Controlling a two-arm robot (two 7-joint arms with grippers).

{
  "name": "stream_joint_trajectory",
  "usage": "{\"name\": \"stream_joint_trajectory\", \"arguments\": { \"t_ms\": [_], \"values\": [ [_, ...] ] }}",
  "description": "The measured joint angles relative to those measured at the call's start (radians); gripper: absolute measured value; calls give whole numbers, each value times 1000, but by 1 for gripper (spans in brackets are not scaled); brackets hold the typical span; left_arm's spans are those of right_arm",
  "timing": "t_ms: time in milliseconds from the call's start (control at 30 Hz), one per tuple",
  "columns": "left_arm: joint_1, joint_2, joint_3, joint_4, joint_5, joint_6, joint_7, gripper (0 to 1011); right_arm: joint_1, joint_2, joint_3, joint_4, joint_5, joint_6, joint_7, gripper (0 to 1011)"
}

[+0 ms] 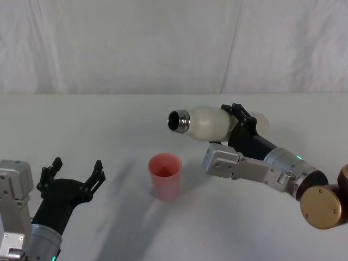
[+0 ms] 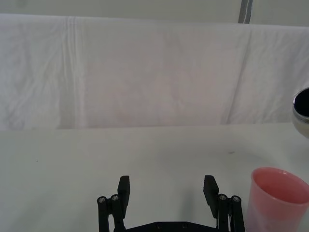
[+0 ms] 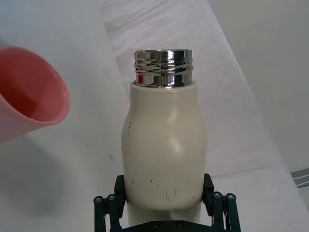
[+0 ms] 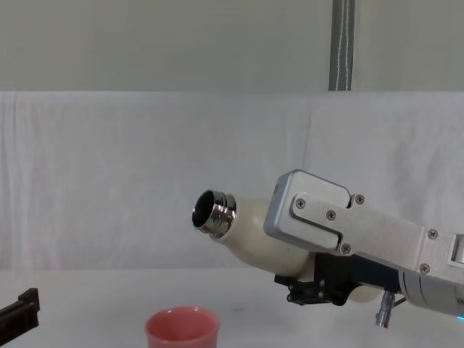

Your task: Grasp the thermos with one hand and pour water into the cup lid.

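Right claw (image 1: 240, 120) clamps the thermos (image 1: 209, 123) at mid-body, bottle tipped near level, steel neck aimed away from the claw, above the cup lid (image 1: 165, 176). Chest view shows air between neck and cup rim. Left claw (image 1: 76, 175) spread wide, holding nothing, cup lid just beside it; bare table (image 1: 109, 125) ahead.

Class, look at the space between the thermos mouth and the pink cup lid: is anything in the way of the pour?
Nothing visible. The thermos, held by the right tool, hangs tilted above the cup lid, with open air between.
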Motion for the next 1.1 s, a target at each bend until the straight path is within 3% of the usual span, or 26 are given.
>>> {"name": "stream_joint_trajectory", "arguments": {
  "t_ms": [167,533,700,900,1100],
  "values": [
    [0,0,0,0,0,0,0,1001,-4,-2,8,0,14,-1,-2,951],
    [0,0,0,0,0,0,0,1001,-33,-5,72,-4,94,-8,-18,951],
    [0,0,0,0,0,0,0,1001,-51,-11,109,-5,150,-26,-23,951],
    [0,0,0,0,0,0,0,1001,-90,-33,181,-1,274,-62,-30,951],
    [0,0,0,0,0,0,0,1001,-119,-49,227,7,349,-86,-36,951]
  ]
}}
